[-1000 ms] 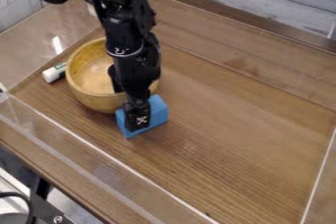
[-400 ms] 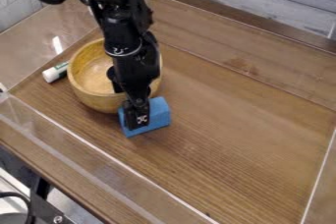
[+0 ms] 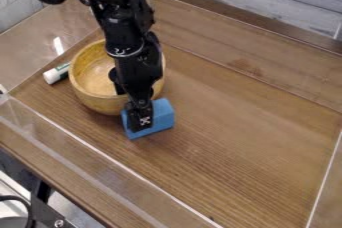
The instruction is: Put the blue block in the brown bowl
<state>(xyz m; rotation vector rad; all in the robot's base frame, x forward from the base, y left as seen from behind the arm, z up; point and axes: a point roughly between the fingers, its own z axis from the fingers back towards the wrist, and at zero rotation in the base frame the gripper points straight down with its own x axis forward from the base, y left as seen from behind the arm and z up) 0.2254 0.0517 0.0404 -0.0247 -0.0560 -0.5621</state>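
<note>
The wooden table (image 3: 241, 122) carries the brown bowl (image 3: 88, 80); the blue block (image 3: 151, 119) just beside it; a marker (image 3: 54, 73), seemingly touching its far side.

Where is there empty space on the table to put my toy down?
The wide wood to the right of the blue block, out to the table edge, is bare, and so is the strip in front of it. The left is crowded: the brown bowl, the pincer on the block, and a white marker beside the bowl.
</note>
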